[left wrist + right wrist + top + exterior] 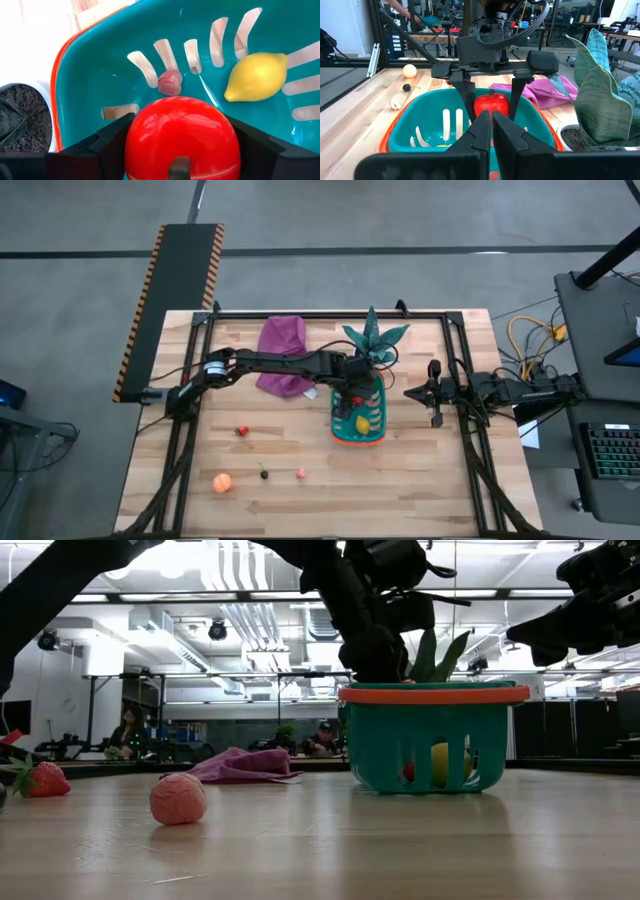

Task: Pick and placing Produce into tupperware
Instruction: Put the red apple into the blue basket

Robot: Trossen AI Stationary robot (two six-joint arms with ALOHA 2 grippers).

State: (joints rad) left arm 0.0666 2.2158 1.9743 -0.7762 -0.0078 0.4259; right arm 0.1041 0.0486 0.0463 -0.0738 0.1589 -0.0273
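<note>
Left gripper point(491, 102): reaches from the left side of the bench over the basket; its jaws stand partly apart, one on each side of a red apple point(181, 139), which sits between them above the basket's inside. Whether the fingers point(465, 95) press on the apple or have let go of it, I cannot tell.
Right gripper point(432, 393): waits at the right side of the bench, just beside the basket, jaws closed and holding nothing.
Basket point(371, 437): teal, slotted walls, orange rim; stands near the middle of the bench, right of centre, just in front of the potted plant.
Inside the basket: a yellow lemon point(256, 76) lies on the floor against a slotted wall; a small dull-pink piece point(170, 82) lies near it, apart from it.
Strawberry point(242, 431): on the bare bench, left of the basket.
Orange ball point(222, 483): near the front left of the bench, well apart from the basket.
Dark piece point(264, 474): small, with a stem, between the orange ball and the pink piece.
Pink piece point(301, 473): small, on the bench in front of the basket and to its left.
Potted plant point(373, 337): green pointed leaves, white pot, behind the basket.
Purple cloth point(283, 352): crumpled at the back of the bench, under the left arm.
Bench point(420, 490): pale wooden boards.
</note>
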